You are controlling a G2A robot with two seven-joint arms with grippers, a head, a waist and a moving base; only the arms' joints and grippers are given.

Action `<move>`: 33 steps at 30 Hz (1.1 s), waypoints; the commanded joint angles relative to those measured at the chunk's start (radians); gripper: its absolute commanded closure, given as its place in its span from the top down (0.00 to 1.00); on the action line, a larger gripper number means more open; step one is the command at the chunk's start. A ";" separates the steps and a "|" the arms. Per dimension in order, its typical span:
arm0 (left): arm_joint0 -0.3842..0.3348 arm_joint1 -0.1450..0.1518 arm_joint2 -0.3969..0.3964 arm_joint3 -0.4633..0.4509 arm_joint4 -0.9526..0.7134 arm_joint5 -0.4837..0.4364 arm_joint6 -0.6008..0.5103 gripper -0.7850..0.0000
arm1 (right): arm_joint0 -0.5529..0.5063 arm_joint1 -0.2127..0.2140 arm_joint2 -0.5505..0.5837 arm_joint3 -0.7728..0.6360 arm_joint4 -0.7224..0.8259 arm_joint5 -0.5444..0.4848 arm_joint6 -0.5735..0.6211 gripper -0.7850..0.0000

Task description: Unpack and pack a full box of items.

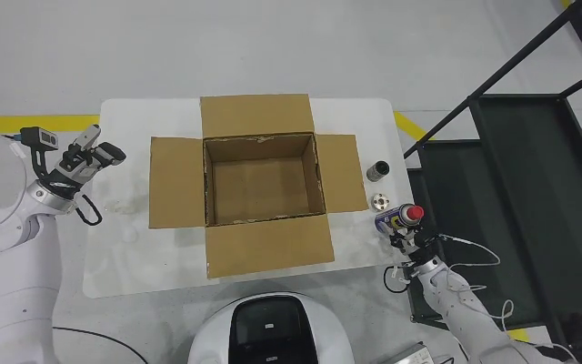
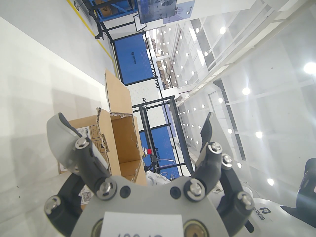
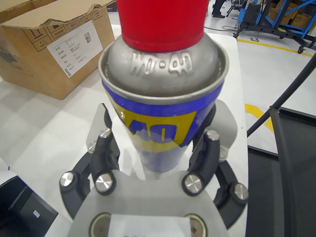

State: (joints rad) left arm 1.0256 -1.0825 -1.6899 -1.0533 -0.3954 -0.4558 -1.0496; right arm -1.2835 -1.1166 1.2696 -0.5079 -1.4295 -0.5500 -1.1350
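The cardboard box (image 1: pixel 263 177) sits mid-way on the table (image 1: pixel 118 255), top open, four flaps spread outward at 12, 3, 6 and 9 o'clock, its mouth free from above. Past the 3 o'clock flap a dark-capped bottle (image 1: pixel 377 169) and a small round white piece (image 1: pixel 380 199) crowd the narrow strip (the spray can (image 1: pixel 400 216) between the open fingers of the right gripper (image 3: pixel 160 129) is just beside them). Past the 9 o'clock flap bare table shows.

Brown cardboard box (image 1: pixel 175 182) centred on white table (image 1: pixel 136 118); dark cylindrical jar (image 1: pixel 378 170), pale round cap (image 1: pixel 381 199), blue spray can (image 1: pixel 400 217) ranged right of it.
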 commanded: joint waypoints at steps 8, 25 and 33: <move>0.000 0.000 0.000 0.000 0.000 0.000 0.000 1.00 | -0.026 0.017 0.001 -0.048 -0.039 -0.041 -0.094 0.00; 0.000 0.000 0.000 0.000 0.000 0.000 0.000 1.00 | -0.527 0.114 0.301 -1.177 -0.015 0.087 0.325 0.00; 0.000 0.000 0.000 0.000 0.000 0.000 0.000 1.00 | -0.497 0.101 0.225 -1.378 -0.041 0.175 0.630 0.00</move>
State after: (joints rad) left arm 1.0256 -1.0825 -1.6899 -1.0533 -0.3954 -0.4558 -1.0496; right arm -1.7904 -1.0133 1.5080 -1.8790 -1.4634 -0.3888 -0.5376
